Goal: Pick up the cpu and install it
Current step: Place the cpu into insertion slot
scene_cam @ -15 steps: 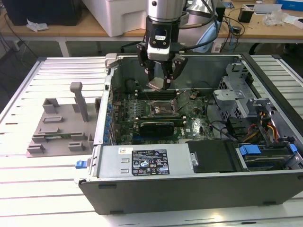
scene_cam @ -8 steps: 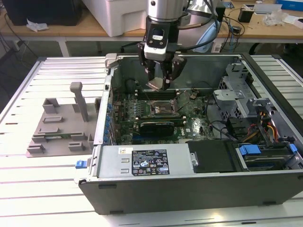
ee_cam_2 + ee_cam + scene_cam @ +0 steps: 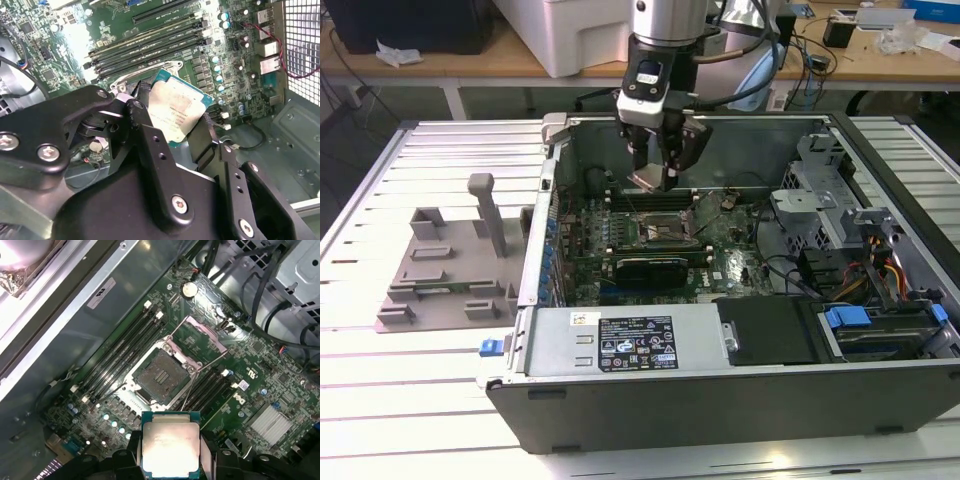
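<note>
The cpu (image 3: pixel 648 180) is a flat square chip with a silvery top and a green rim. My gripper (image 3: pixel 656 160) is shut on it and holds it tilted, in the air inside the open computer case (image 3: pixel 740 400). In both wrist views the cpu (image 3: pixel 175 112) (image 3: pixel 171 445) sits between the black fingers (image 3: pixel 150 145), clamped at two opposite edges. The motherboard's socket (image 3: pixel 160 377) (image 3: pixel 665 230) lies below the chip and a little ahead of it. The socket stands open, with its metal load plate (image 3: pixel 202 335) swung up.
Memory slots (image 3: pixel 115 355) flank the socket, and a black expansion card (image 3: pixel 650 268) lies in front of it. Cables and a drive cage (image 3: pixel 820 190) fill the case at the exterior view's right. A grey plastic tray with upright posts (image 3: pixel 450 265) stands on the slatted table (image 3: pixel 380 400) beside the case.
</note>
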`<state>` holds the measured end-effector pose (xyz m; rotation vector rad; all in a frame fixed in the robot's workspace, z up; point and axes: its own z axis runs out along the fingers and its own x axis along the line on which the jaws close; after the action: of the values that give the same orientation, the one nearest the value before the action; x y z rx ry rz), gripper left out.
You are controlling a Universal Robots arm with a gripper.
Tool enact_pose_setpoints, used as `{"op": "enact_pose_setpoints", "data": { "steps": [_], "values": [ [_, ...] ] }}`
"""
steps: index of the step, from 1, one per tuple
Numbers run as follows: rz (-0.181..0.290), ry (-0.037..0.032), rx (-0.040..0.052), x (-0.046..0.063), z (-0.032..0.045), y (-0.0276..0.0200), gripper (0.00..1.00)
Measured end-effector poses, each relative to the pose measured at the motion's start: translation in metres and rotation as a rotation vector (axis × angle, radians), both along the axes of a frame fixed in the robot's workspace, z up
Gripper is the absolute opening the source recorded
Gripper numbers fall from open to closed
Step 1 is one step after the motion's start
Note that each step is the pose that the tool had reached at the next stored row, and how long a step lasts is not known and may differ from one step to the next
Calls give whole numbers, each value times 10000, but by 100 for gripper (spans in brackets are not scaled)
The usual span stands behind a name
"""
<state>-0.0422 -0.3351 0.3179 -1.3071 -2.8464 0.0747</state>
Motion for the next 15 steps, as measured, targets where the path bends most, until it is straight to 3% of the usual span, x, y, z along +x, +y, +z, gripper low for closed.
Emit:
{"op": "enact_pose_setpoints", "data": {
  "steps": [15],
  "values": [
    [-903, 1, -56, 3, 0, 0, 55]
  ]
}}
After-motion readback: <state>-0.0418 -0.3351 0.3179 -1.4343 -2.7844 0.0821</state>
